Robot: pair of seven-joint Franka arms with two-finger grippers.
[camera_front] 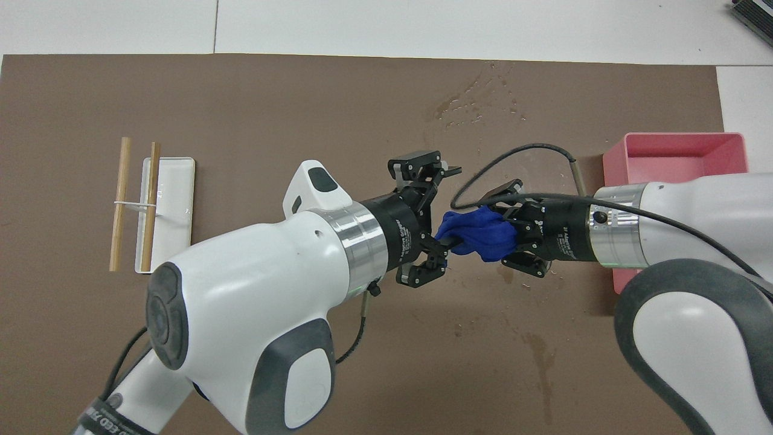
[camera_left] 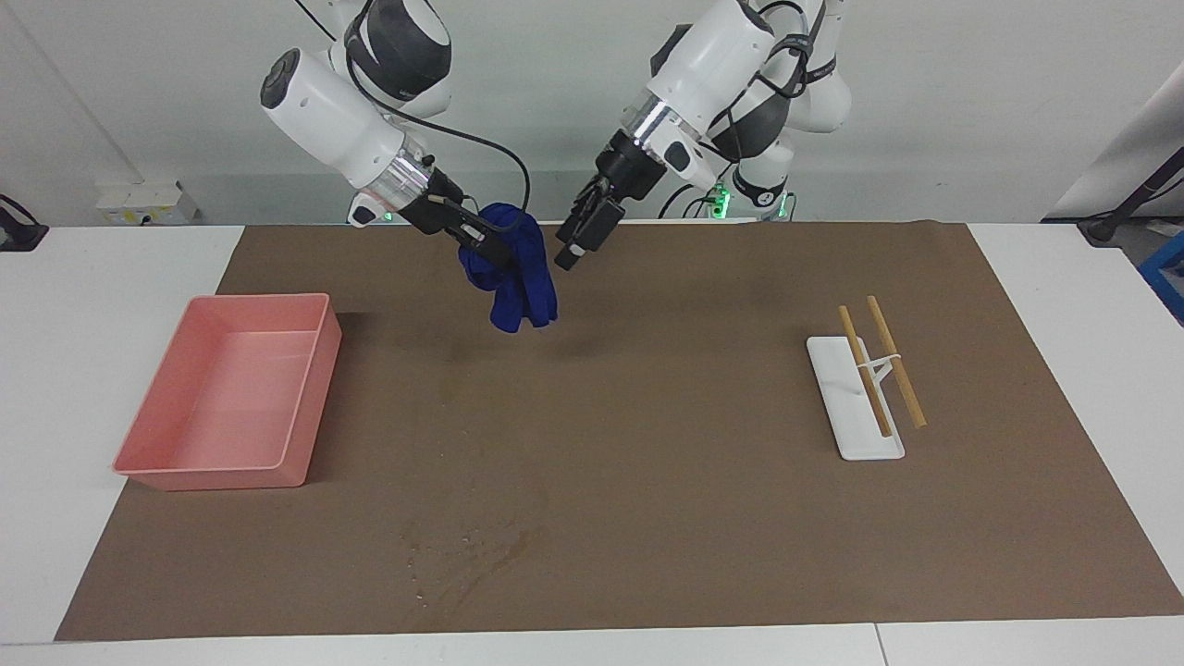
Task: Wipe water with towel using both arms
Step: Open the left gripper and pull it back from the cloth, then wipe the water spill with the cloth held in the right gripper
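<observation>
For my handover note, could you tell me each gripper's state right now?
Left gripper: open, holding nothing, beside the towel.
Right gripper: shut on the towel, held up.

Pink rectangular plastic tray [camera_front: 685, 154]: in overhead view, end nearer robots covered by right arm's white shell. 
Navy-blue wrinkled cloth towel [camera_left: 514, 268]: upper part beside tray hidden by black two-finger right gripper [camera_left: 488, 248]; fingertips buried in folds. 
Both white arms' upper parts: cut by facing view's top edge. 
Wet patch [camera_left: 472, 546] on brown mat: outline too faint to trace.
</observation>
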